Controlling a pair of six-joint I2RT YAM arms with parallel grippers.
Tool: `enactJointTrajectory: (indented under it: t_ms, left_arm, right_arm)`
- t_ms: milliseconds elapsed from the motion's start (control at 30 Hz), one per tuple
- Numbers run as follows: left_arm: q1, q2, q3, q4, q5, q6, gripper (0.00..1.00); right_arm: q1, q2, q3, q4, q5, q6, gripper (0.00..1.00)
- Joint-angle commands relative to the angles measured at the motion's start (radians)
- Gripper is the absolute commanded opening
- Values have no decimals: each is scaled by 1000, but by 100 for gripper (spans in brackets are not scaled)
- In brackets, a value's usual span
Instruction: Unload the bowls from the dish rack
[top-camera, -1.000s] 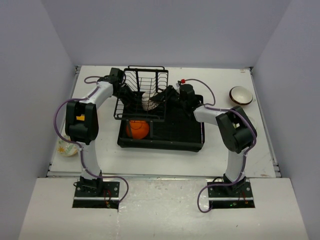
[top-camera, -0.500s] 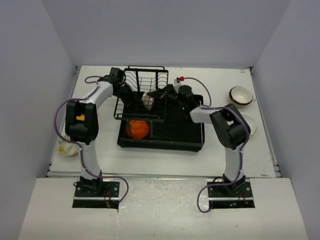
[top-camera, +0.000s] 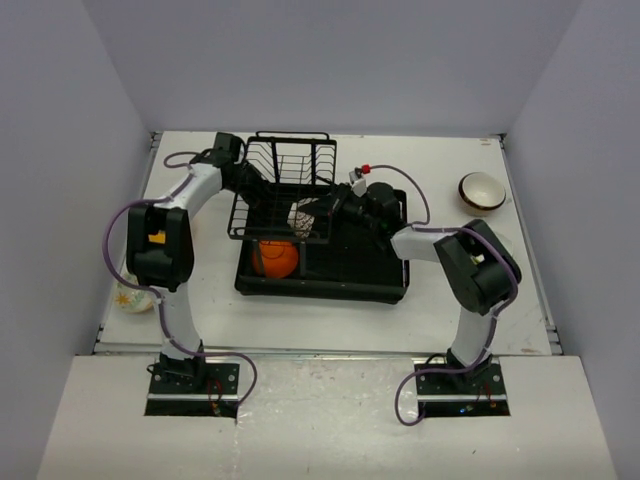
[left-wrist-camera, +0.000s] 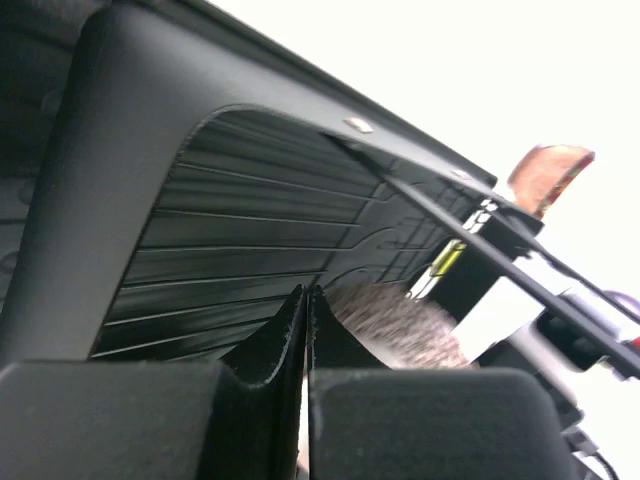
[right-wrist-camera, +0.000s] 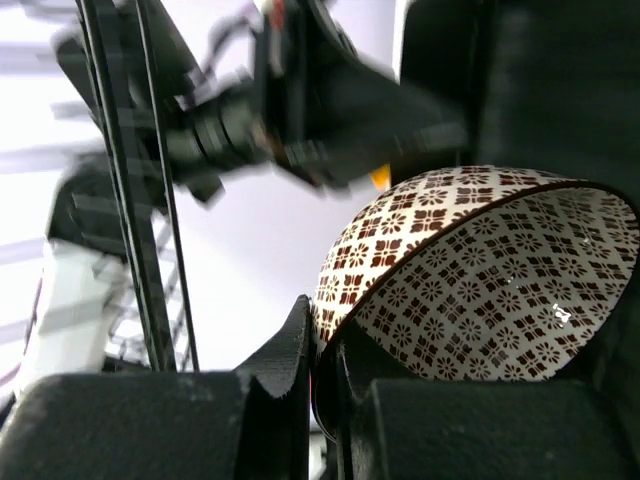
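Note:
The black wire dish rack joins a black tray. My right gripper is shut on the rim of a white bowl with a brown pattern, held on edge at the rack's front. An orange bowl sits just below the wires. My left gripper reaches into the rack from the left, its jaws pressed together on nothing. The held bowl shows blurred just beyond its tips. Black tray ribs fill the left wrist view.
A red-brown bowl with a white inside stands on the table at the far right. A pale floral bowl lies at the left edge, partly hidden behind the left arm. Rack wires cross close in front of my right wrist.
My right gripper has shut on the patterned bowl's rim, and the bowl has shifted slightly toward the tray. The right arm's elbow swung right. The left gripper stayed shut.

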Motion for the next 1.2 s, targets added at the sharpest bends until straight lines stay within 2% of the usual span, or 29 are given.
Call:
enactJointTrajectory:
  t_ms: [0,67,100,233,267,367,400,467,533,567,600,700,800,833,1033,1067,1167]
  left_arm:
    - [13,-78,-3,81,48,-51,0]
    - [18,-90,-2,83,46,-54,3]
    - [19,-95,-2,83,43,-54,9]
    - [35,-120,-19,86,35,-57,19]
    - [35,-126,-26,105,42,-61,25]
    - [38,-149,-48,107,40,-67,34]
    - [39,-153,-54,106,40,-67,36]
    - [47,-169,-71,100,39,-64,37]
    - [59,-176,-74,80,34,-51,36]
    - [61,-187,-75,63,20,-45,36]
    - [62,-195,-79,60,17,-38,36]
    - [62,-221,-88,52,-3,-14,37]
    - [62,-245,-95,20,-41,14,37]
    - [62,-264,-118,26,-43,15,38]
    - [61,-339,-189,37,-49,23,38]
    - [61,-347,-207,37,-43,25,38]
    - [59,-385,-244,37,-41,32,38]
  right_arm:
    - [-12,-161,-27,-87,-76,-73,0]
    - [-24,-239,-30,-172,-103,-113,0]
    - [-31,-259,-30,-237,-119,-146,0]
    - [-90,-394,-47,-364,-174,-205,0]
    - [-101,-420,-41,-406,-191,-252,0]
    - [-156,-501,35,-670,-209,-387,0]
    - [-173,-521,57,-830,-209,-427,0]
    - [-234,-589,103,-962,-188,-523,0]
    - [-319,-626,163,-1167,-157,-597,0]
    - [-345,-643,190,-1318,-143,-690,0]
    - [-372,-646,216,-1388,-128,-738,0]
    - [-472,-637,309,-1592,-33,-898,0]
    - [-506,-568,399,-1715,138,-1002,0]
    - [-506,-536,465,-1762,251,-1047,0]
    - [-509,-242,736,-1827,616,-1122,0]
    - [-511,-203,779,-1859,719,-1122,0]
    - [-515,-70,911,-1878,831,-1128,0]
